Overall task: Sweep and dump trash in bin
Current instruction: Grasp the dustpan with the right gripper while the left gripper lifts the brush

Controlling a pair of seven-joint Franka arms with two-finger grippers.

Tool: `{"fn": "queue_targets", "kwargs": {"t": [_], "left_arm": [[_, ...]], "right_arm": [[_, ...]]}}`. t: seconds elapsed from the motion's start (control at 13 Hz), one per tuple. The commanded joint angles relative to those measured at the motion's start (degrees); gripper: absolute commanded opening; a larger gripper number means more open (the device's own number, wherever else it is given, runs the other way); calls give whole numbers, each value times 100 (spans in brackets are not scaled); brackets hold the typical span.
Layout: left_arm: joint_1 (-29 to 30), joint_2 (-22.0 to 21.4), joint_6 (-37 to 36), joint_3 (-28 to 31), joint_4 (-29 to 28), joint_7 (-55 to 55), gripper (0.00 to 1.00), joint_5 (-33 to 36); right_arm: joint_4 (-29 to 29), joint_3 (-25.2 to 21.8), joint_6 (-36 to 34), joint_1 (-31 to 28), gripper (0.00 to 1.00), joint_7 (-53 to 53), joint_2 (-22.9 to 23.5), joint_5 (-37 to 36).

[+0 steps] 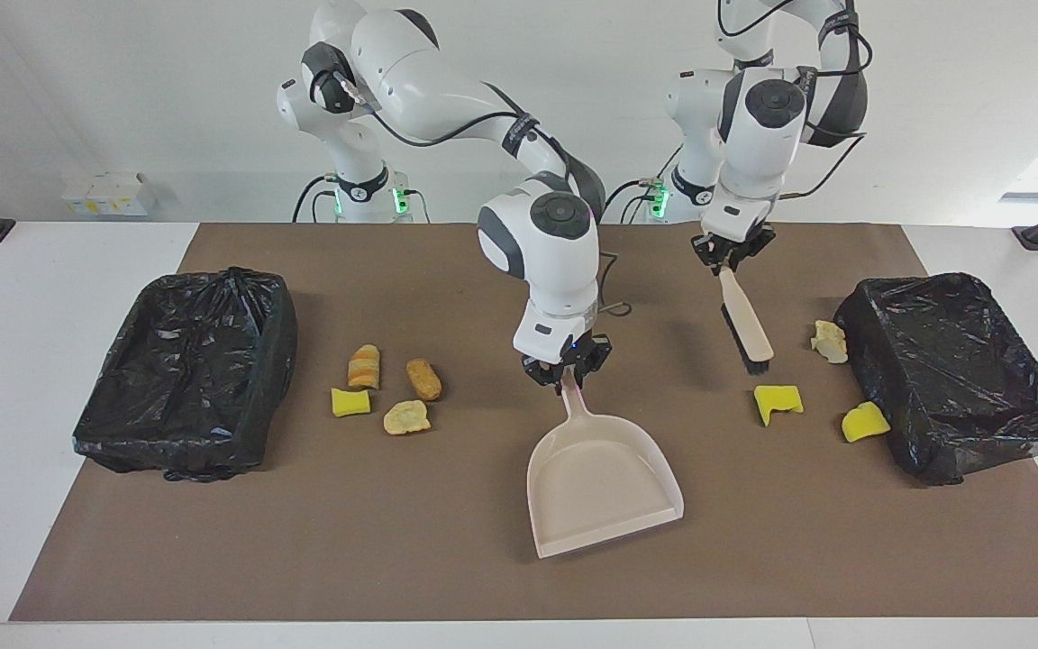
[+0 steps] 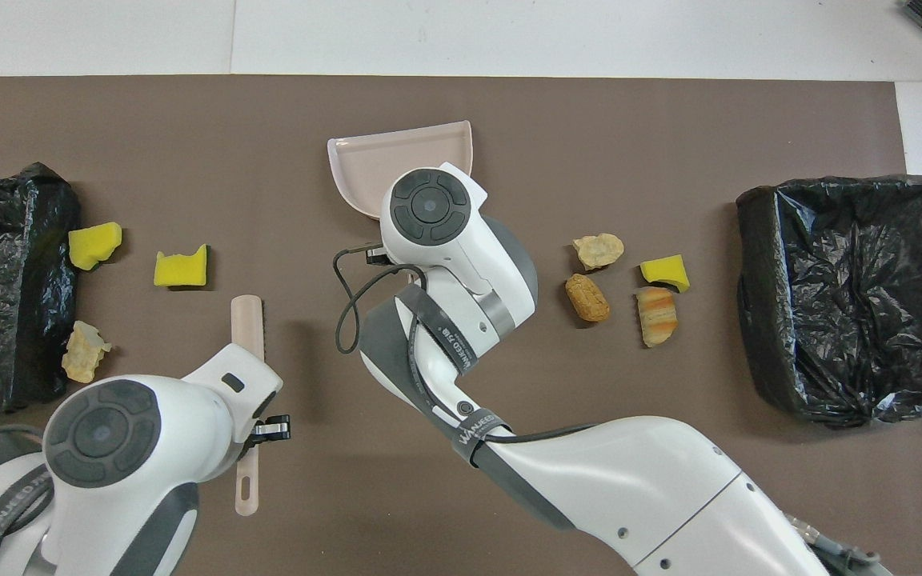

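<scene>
1. We find the right end effector (image 1: 566,374) clamped on the dustpan (image 1: 603,482) handle, and the left end effector (image 1: 732,255) clamped on the brush (image 1: 747,329).
2. We judge sweeping imminent: trash (image 1: 778,401) lies on the table beside the lined bin (image 1: 960,370).
3. More scraps (image 1: 388,388) sit by the second bin (image 1: 190,370); bare mat lies between.
</scene>
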Motion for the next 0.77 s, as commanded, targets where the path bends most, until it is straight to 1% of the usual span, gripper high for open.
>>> {"fn": "queue_targets", "kwargs": {"t": [0.0,0.08,0.15,0.23,0.31,0.38,0.46,0.54,0.61,0.69], "left_arm": [[410,886,133,-69,584,141,0,893],[533,1220,430,-60,602,150,0,1359],[778,1397,807,-34,611,289,0,1616],[1033,1521,1072,-34,646,551,0,1862],[1218,1696,1257,-34,786,789,0,2221],[1429,1872,1433,-34,952,835,0,2356],[1596,2013,1626,-34,998,879,0,2383],[1650,2197,1855,-34,1024,931,0,2470],[1711,2355,2048,-16,1051,941,0,2628],[1851,2383,2111,-16,1094,958,0,2647]], "right_arm": [[-955,42,-85,-314,0,-1212,-963,93],[-1193,51,-329,-498,0,-1958,-1271,93],[-1265,51,-749,-570,0,-2740,-1457,93],[-1257,42,-1110,-623,0,-3470,-1528,102],[-1318,51,-1262,-650,0,-4173,-1573,110],[-1544,51,-1255,-658,0,-4607,-1678,145],[-1729,42,-1202,-659,0,-4846,-1783,189],[-1801,51,-1193,-632,0,-4918,-1784,242],[-1819,51,-1176,-528,0,-4919,-1732,312],[-1863,51,-1141,-335,0,-4901,-1670,330]]}}
